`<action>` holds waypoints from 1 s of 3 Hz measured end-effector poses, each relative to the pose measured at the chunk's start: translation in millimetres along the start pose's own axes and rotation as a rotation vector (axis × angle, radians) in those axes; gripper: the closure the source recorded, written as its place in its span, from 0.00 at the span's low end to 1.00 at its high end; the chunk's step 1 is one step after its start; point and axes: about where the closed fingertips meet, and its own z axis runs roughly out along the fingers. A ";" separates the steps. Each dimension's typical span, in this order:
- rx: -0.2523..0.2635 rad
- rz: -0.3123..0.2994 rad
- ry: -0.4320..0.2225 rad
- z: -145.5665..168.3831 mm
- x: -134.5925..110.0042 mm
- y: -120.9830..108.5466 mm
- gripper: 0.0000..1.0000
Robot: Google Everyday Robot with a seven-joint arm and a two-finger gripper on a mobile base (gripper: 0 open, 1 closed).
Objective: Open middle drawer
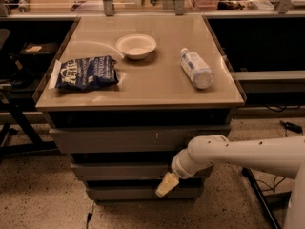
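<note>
We see the gripper [167, 185] before the lower edge of the middle drawer [119, 171], right of centre; a bowl [136, 46], blue bag [86, 73] and bottle [196, 68] lie on the cabinet top [157, 86].

Robotics lab: cluttered benches [238, 1], cables [279, 109], robot jaws by middle drawer [119, 171].

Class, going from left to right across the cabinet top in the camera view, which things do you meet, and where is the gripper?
blue snack bag → white bowl → plastic bottle. The gripper is lower down, in front of the cabinet, by the lower edge of the middle drawer.
</note>
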 end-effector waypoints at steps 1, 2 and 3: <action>0.008 0.018 -0.012 8.6 5.0 -5.4 0.00; 0.014 0.023 -0.020 19.3 5.2 -11.8 0.00; 0.011 0.027 -0.024 32.7 5.0 -15.9 0.00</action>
